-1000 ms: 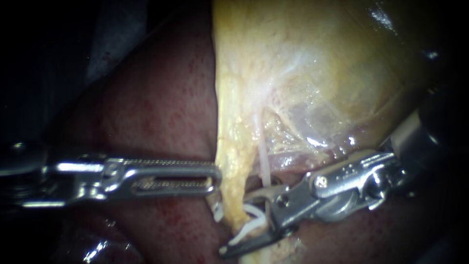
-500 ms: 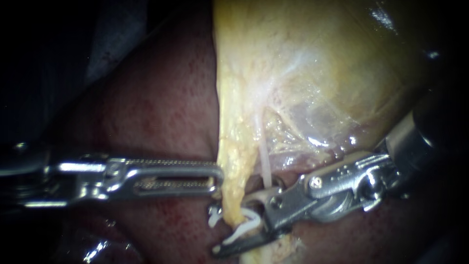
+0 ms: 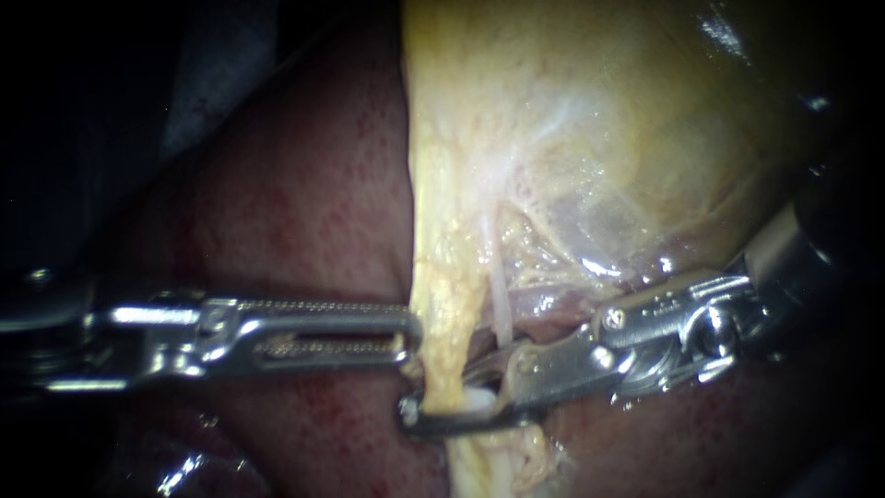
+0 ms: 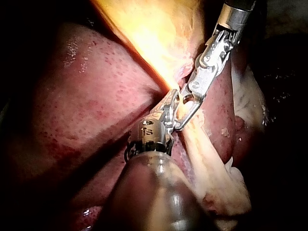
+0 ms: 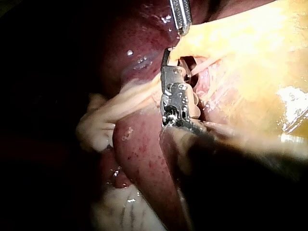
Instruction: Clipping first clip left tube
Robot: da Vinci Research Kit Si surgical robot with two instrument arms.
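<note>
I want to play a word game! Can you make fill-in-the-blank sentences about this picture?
The right instrument's jaws are shut on the yellow ____.
The clip between them is ____.
The dark red organ behind is the ____.
Missing: tube; white; liver.

Silver left tool [image 4: 171, 96] is resting against a pale yellow tube [image 4: 204, 156] over glistening dark red liver [image 4: 72, 101], while the slim silver right tool [image 4: 180, 122] is clamping that tube.
</note>
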